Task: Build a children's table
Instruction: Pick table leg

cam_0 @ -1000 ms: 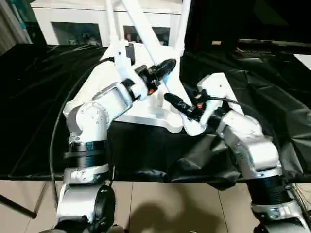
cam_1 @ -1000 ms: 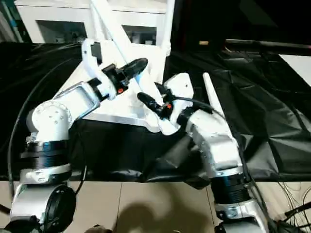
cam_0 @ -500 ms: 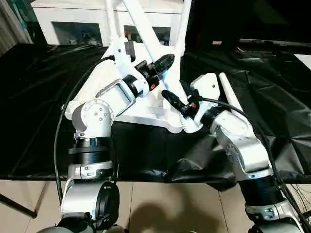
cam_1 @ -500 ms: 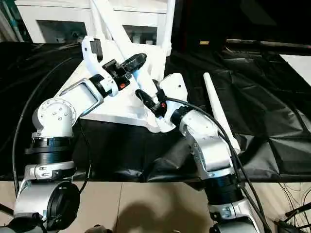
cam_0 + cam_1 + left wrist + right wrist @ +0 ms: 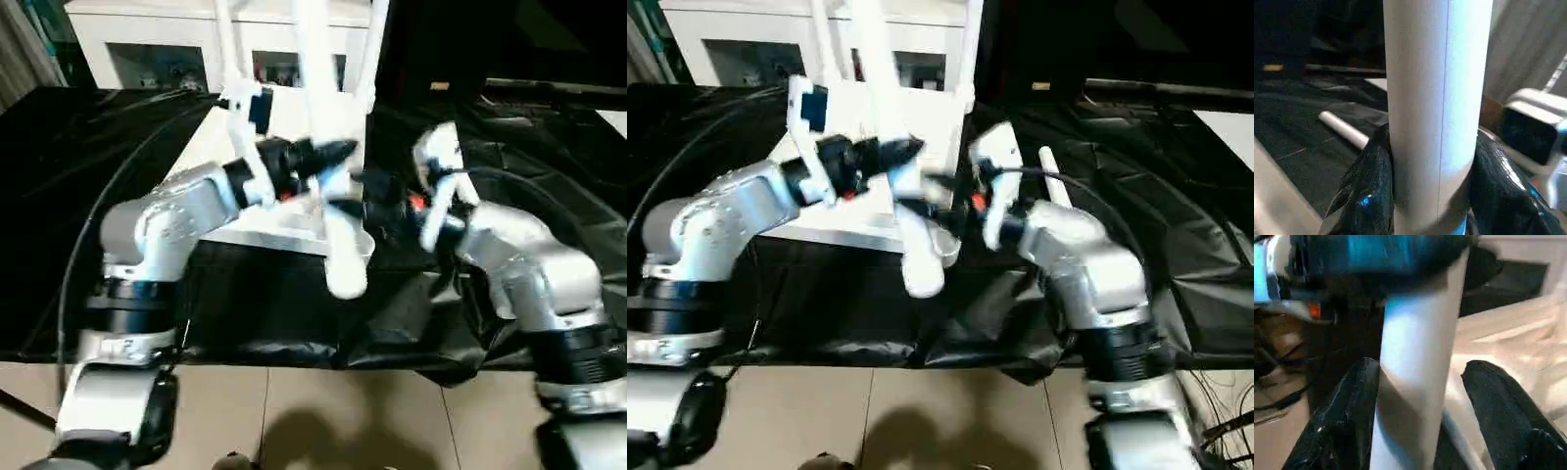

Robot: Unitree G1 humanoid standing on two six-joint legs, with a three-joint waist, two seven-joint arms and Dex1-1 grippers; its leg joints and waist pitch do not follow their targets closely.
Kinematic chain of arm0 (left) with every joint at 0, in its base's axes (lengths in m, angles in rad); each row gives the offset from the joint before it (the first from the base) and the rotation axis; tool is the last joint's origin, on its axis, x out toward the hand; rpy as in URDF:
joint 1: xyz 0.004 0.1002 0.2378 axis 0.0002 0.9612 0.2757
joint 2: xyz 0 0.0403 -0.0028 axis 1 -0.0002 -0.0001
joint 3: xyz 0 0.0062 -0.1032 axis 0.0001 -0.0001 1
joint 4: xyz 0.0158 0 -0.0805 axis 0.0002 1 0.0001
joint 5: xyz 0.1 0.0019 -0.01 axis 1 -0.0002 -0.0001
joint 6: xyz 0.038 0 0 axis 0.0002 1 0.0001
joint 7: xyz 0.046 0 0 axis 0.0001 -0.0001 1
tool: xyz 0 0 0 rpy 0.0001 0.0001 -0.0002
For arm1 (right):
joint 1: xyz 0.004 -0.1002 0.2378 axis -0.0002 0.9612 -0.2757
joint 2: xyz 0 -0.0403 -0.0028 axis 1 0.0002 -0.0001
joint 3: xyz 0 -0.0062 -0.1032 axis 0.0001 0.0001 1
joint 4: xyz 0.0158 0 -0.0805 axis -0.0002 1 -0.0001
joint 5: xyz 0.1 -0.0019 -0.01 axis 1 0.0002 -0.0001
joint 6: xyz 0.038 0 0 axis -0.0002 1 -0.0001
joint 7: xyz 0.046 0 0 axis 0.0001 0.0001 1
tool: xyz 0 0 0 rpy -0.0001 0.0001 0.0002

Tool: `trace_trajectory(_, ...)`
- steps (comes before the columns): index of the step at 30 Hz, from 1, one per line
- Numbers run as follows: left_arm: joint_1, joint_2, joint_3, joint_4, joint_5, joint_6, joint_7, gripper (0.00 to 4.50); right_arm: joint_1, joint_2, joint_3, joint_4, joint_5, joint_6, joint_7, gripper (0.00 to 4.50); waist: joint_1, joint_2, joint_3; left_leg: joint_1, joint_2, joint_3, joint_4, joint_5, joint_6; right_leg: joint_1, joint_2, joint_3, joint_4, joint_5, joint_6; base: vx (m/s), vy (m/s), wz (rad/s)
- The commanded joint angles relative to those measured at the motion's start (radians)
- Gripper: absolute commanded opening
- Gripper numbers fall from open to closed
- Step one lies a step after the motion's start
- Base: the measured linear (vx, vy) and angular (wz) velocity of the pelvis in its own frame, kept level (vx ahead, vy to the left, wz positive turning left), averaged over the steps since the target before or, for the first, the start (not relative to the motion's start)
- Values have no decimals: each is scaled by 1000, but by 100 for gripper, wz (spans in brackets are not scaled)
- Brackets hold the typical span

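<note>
The white plastic tabletop (image 5: 294, 220) lay underside-up on the black cover. Two slim white tapered legs rose from it at the far side, and a thicker near leg (image 5: 328, 166) was held up in the grippers. A fourth leg (image 5: 1344, 128) lay loose on the cover.

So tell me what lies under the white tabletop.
The tabletop rests on a black sheet that spreads out on every side. Whatever supports the sheet is covered. The sheet's front edge hangs above a tiled floor.
</note>
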Motion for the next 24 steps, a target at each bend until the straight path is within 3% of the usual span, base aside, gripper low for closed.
trace_trajectory(1,-9,9,-8,-52,-37,9,-44,179,-7,-26,15,10,13,38,20,295,5,-4,-77,16,8,4,-66,-132,15,65,-46,32,-61,-79,-229,0,0,0)
trace_trajectory(3,-13,6,8,-67,-69,22,-58,179,1,-50,49,13,4,61,38,295,5,-6,-75,16,9,5,-67,-142,9,63,-46,33,-62,-105,-224,0,0,0)
trace_trajectory(4,-14,6,10,-68,-73,23,-63,179,1,-55,54,12,4,68,41,295,2,-14,-74,15,8,6,-66,-143,10,64,-45,33,-64,-114,-220,0,0,0)
trace_trajectory(5,-14,11,9,-73,-83,18,-88,179,3,-62,64,4,16,87,49,268,5,-13,-74,16,8,6,-66,-143,9,63,-47,33,-65,-137,-214,0,0,0)
trace_trajectory(6,-14,11,9,-73,-83,18,-88,179,3,-62,64,4,16,87,49,268,6,-18,-74,15,8,6,-67,-139,9,63,-48,34,-65,-154,-206,0,0,0)
trace_trajectory(7,-12,16,9,-79,-90,12,-113,179,3,-64,71,-1,21,107,60,261,6,-12,-74,16,9,5,-66,-140,6,61,-48,34,-65,-159,-203,0,0,0)
trace_trajectory(9,-10,16,9,-81,-91,11,-115,179,3,-63,74,-1,21,112,63,246,4,-12,-73,17,10,5,-67,-145,2,59,-46,34,-66,-164,-196,0,0,0)
trace_trajectory(13,1,19,13,-86,-94,14,-119,179,2,-61,74,5,20,127,68,217,6,-16,-76,16,9,5,-66,-128,2,60,-46,34,-63,-144,-195,0,0,0)
trace_trajectory(15,3,20,15,-87,-97,19,-114,179,-1,-61,76,7,25,132,67,202,9,-22,-76,15,10,5,-66,-118,6,60,-47,34,-62,-134,-196,0,0,0)
trace_trajectory(20,16,29,10,-97,-95,18,-118,179,-6,-45,91,23,13,111,49,188,12,-24,-76,16,11,5,-67,-115,-2,60,-47,33,-59,-117,-199,0,0,0)
trace_trajectory(22,15,22,8,-94,-74,14,-83,235,-4,-37,89,26,5,103,34,187,12,-24,-76,18,11,5,-67,-120,-5,58,-47,33,-59,-115,-200,0,0,0)
trace_trajectory(24,3,-1,15,-75,-53,15,-21,249,0,-24,85,28,-9,86,11,187,12,-31,-75,18,12,6,-67,-119,-8,59,-47,34,-58,-111,-201,0,0,0)
